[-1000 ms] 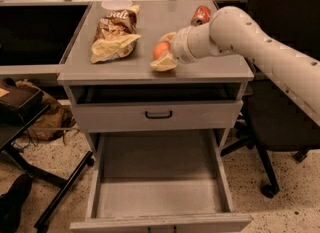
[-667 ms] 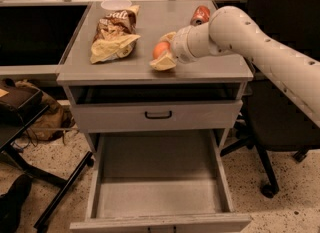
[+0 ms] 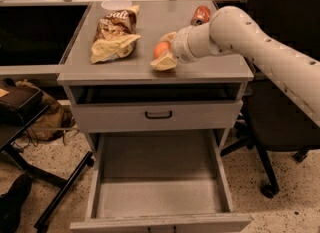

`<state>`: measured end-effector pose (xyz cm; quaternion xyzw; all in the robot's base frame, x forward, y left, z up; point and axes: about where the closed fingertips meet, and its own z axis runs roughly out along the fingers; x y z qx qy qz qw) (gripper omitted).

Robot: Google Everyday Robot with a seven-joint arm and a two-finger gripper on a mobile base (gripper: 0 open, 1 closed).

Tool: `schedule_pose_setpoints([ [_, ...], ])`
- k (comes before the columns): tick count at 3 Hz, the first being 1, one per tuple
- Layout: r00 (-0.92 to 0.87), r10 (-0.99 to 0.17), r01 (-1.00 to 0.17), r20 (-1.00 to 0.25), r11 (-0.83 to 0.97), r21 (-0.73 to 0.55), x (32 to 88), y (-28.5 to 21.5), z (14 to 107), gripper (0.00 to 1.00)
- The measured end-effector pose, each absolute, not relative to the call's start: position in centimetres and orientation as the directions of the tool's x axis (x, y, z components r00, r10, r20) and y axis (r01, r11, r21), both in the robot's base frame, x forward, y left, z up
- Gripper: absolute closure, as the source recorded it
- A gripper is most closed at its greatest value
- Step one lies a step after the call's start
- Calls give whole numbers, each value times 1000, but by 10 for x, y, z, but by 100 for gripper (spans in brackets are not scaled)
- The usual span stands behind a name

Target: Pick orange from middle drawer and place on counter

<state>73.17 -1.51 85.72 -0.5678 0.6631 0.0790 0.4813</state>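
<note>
End effector: the end effector [image 3: 163, 52] sits just right of the frame's centre, over the front part of the tabletop, with its cream fingers [image 3: 163, 65] opening around the orange.
Orange: the orange [image 3: 160, 49] is between those fingers (whether it touches the surface of the tabletop I cannot tell).
Arm: a pale arm [image 3: 260, 52] reaches in from the right edge of the frame.
Tabletop: the grey tabletop [image 3: 200, 66] of the drawer cabinet fills the upper middle of the frame.
Chip bag: a brown and yellow chip bag [image 3: 112, 48] lies left of the orange and apart from it.
Soda can: a red soda can [image 3: 201, 14] is at the back right of the tabletop, behind the arm.
Middle drawer: the middle drawer [image 3: 160, 197] is pulled out at lower centre, its flat grey floor showing.
Upper drawer front: a closed drawer front [image 3: 110, 118] with a black handle [image 3: 158, 114] sits just under the tabletop.
Office chair: a black office chair [image 3: 280, 122] stands at the right of the frame, beside the cabinet.
</note>
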Motion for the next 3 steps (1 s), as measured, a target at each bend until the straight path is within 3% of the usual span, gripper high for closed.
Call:
schedule_pose_setpoints([
  [2, 108, -677, -829, -728, 343, -442, 732, -15, 857, 12],
  [3, 108, -677, -829, -728, 342, -442, 732, -15, 857, 0],
])
